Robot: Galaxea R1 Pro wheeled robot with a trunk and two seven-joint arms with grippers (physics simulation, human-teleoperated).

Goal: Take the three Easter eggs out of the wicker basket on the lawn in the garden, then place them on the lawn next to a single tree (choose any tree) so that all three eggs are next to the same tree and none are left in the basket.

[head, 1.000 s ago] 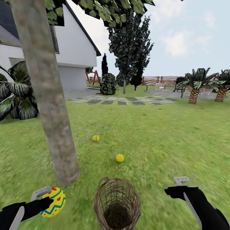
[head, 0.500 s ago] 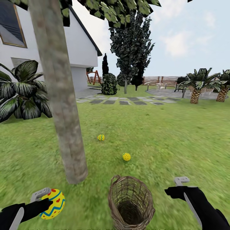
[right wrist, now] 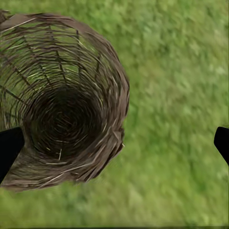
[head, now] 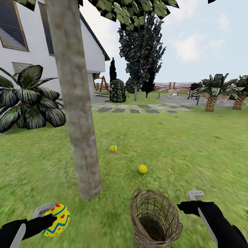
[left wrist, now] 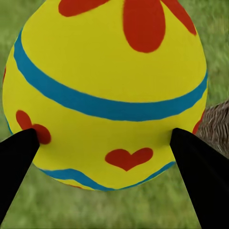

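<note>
Left claw (head: pixel 51 216): clamped on an egg (head: pixel 57 219), fingers (left wrist: pixel 16 157) pressed to both its sides, above the lawn (head: pixel 179 144).
Right claw (head: pixel 188 203): spread wide, holding nothing; basket (head: pixel 155 217) just beside it, toward the left claw.
Basket: upright on grass, no eggs inside.
Other eggs: one (head: pixel 142 168) just beyond the basket, another (head: pixel 113 148) farther out, both near the trunk (head: pixel 77 113).
Trunk: ahead of the left claw.

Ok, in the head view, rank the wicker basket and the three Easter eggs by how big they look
1. wicker basket
2. egg held in the left end effector, though it sits nearest the camera
3. the dotted egg on the lawn
4. the zigzag egg on the lawn, just a bit smaller
</note>
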